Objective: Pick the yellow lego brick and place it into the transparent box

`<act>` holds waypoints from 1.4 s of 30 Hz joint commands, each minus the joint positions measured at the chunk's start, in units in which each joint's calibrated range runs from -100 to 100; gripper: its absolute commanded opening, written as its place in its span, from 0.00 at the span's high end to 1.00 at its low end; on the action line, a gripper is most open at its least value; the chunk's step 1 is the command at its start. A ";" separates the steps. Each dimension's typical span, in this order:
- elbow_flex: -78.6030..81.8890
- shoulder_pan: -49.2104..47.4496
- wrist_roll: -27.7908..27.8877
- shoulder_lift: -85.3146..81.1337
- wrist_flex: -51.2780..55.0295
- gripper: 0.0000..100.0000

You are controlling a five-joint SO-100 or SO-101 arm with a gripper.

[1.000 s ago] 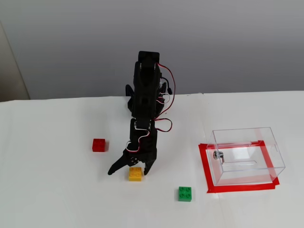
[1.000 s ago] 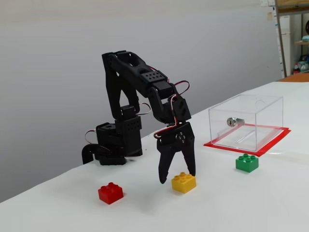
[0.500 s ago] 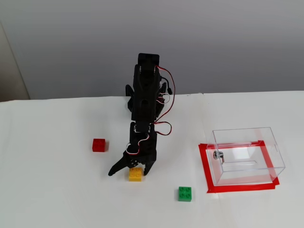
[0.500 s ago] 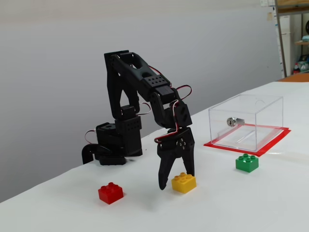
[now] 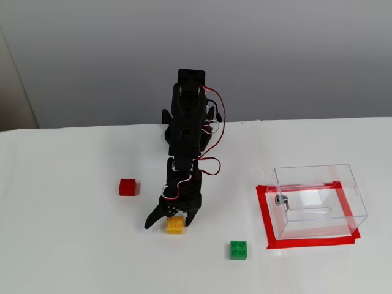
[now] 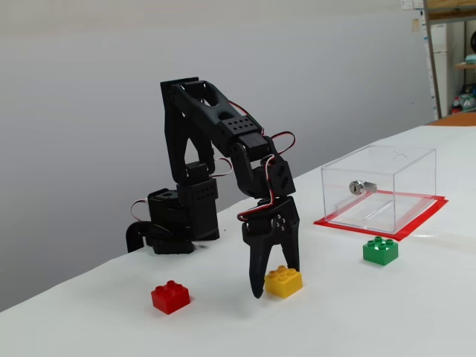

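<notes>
Red comes first at the left of the high fixed view: a red lego brick (image 5: 127, 187) sits alone on the white table (image 5: 61, 245), at ten o'clock from the gripper. Next, near the middle, the black arm (image 5: 187, 131) reaches down from twelve o'clock, and its gripper (image 5: 171, 224) straddles the yellow lego brick (image 5: 174, 225). The jaws stand apart, one finger tight against the brick's right side, the other angled out to its left with a gap showing; nothing is clamped yet. In the lower side view, the gripper (image 6: 276, 283) has its fingertips down at table level around the yellow lego brick (image 6: 283, 281). A green lego brick (image 5: 239, 249) lies at four o'clock from the gripper. Furthest right, the transparent box (image 5: 318, 201) stands on a red tape outline (image 5: 264, 214), at three o'clock, well apart. Risk: closing unevenly could shove the brick sideways or twist it out of the fingers.
</notes>
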 commanded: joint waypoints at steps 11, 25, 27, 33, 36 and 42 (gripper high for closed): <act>-1.24 0.00 0.15 -1.70 0.03 0.73; -1.15 -0.82 -0.16 -4.84 1.16 0.80; -1.78 -1.92 0.00 -7.73 3.07 0.80; -1.87 -10.28 -0.11 -22.15 4.38 0.80; -1.60 -15.82 -0.16 -29.03 4.38 0.80; 2.92 -16.42 -2.51 -32.84 4.46 0.80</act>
